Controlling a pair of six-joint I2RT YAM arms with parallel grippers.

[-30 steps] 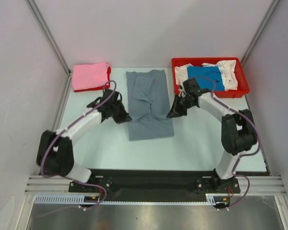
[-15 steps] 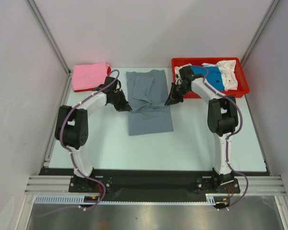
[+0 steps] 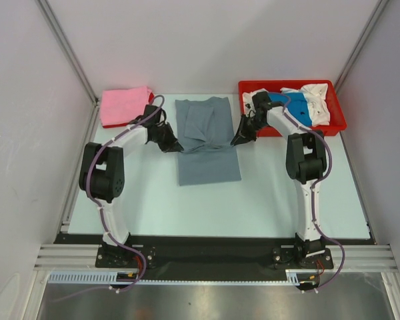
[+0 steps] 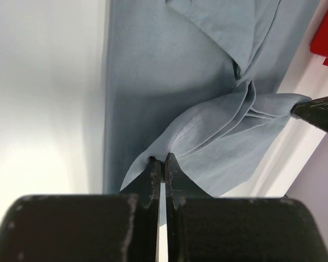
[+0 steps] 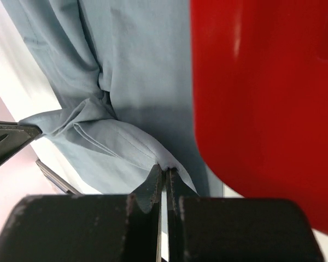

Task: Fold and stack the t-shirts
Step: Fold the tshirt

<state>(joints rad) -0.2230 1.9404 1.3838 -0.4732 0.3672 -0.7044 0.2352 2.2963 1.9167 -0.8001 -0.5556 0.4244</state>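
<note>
**A:** the overhead cam gives you the whole layout. The grey shirt (image 3: 210, 167) lies on the table (image 3: 273, 200) between the two arms, and a fold of it is stretched across its middle. The left gripper (image 3: 175, 147) is at its left edge and the right gripper (image 3: 235, 141) at its right edge. From up there I honestly can't tell whether the jaws are pinched.

**B:** the wrist cams sort that out. On the left one, the jaws are clamped tight on a corner of grey cloth. Pleats bunch across to the other gripper's black tip at the right of the frame. The right wrist cam is the mirror of it: jaws closed on the opposite corner, folds running off to the left.

**A:** what they miss is the containers though. The right wrist cam only gets a big blurry red wall.

**B:** yep, that's top view only. The red tray (image 3: 339, 125) sits at the far right of the table with a blue shirt (image 3: 299, 112) and a white shirt (image 3: 318, 100) crumpled inside. The pink shirt (image 3: 123, 105) is folded at the far left, with something red poking out under it, can't tell what.
</note>
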